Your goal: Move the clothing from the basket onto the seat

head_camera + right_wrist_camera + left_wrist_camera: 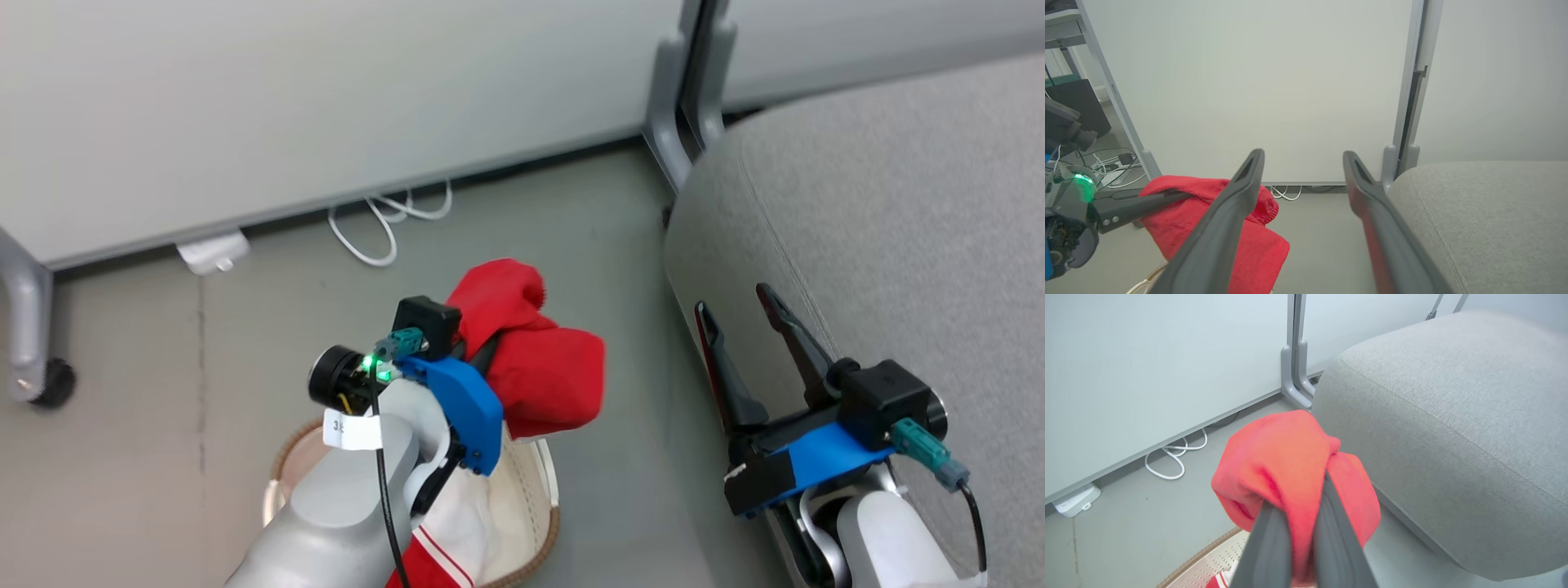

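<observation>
My left gripper (490, 347) is shut on a bunched bright-red garment (535, 359), held in the air above the basket (535, 539) and left of the seat (898, 229). From the left wrist, the red garment (1286, 469) wraps over both fingers (1267, 543), with the grey seat (1453, 428) just to its right. More clothing (445, 547), red with white panels and stripes, lies in the cream basket under my forearm. My right gripper (739, 310) is open beside the seat's edge, nothing between its fingers (1229, 216). The right wrist view shows the red garment (1216, 220) at lower left.
A pale partition wall (326, 106) with grey metal feet (678, 139) runs behind. White cables (384, 220) and a small white box (211, 251) lie on the grey floor by the wall. A castor (53, 382) stands at far left.
</observation>
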Motion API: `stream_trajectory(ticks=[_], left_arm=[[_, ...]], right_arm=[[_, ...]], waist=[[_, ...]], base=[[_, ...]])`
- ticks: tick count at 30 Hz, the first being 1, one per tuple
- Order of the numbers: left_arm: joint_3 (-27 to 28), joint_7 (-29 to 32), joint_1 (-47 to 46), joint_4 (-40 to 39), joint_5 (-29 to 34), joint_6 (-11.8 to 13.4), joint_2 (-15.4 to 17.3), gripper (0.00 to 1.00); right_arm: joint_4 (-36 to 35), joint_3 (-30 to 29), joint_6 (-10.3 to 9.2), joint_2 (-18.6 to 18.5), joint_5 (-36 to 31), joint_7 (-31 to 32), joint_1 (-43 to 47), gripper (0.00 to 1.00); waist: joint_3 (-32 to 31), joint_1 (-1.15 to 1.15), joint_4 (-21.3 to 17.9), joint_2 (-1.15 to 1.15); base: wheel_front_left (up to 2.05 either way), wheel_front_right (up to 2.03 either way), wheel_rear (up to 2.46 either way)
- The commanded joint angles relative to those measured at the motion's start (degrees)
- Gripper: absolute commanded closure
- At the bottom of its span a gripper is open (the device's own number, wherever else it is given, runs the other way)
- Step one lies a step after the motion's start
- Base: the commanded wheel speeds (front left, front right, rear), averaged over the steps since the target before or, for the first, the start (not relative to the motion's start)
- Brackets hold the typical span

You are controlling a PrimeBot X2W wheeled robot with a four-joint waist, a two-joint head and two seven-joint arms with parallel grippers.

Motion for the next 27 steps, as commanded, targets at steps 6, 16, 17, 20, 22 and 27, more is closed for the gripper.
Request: stream_trajectory(ticks=[6, 16, 17, 20, 22, 27], left_arm=[[-4.9, -0.1, -3.7, -4.9, -6.3, -0.4, -0.1, 1.00], [-9.5, -1.4, -8.7, -5.2, -10.8, -0.4, -0.1, 1.00], [-9.9, -1.6, -8.8, -4.9, -11.0, -0.4, -0.1, 1.00], [-11.1, -1.9, -8.4, -4.4, -12.3, -0.3, -0.1, 1.00], [-12.0, -2.1, -8.3, -4.1, -13.2, -0.3, -0.1, 1.00], [-14.2, -2.5, -9.0, -3.9, -15.4, -0.3, -0.1, 1.00]], right_arm=[[-1.6, 0.8, 0.02, -0.2, 0.4, 2.2, 3.8, 0.00], [-2.9, 1.9, 0.03, -0.2, -0.1, 4.0, 5.8, 0.00], [-2.9, 2.0, 0.03, -0.2, 0.0, 4.2, 6.0, 0.00], [-3.0, 2.3, 0.03, -0.2, 0.2, 4.3, 6.1, 0.00], [-3.0, 2.5, 0.03, -0.2, 0.1, 4.7, 6.1, 0.00], [-0.7, 6.4, 0.03, -0.2, -1.6, 6.3, 3.0, 0.00]], waist=[[-9.6, 0.02, 4.5, 0.00], [-11.3, 0.02, 3.7, 0.00], [-11.4, 0.02, 3.7, 0.00], [-11.5, 0.02, 3.5, 0.00], [-11.5, 0.02, 3.5, 0.00], [-11.3, 0.02, 3.6, 0.00]], base=[[0.00, 0.00, 0.00], [0.00, 0.00, 0.00], [0.00, 0.00, 0.00], [0.00, 0.00, 0.00], [0.00, 0.00, 0.00], [0.00, 0.00, 0.00]])
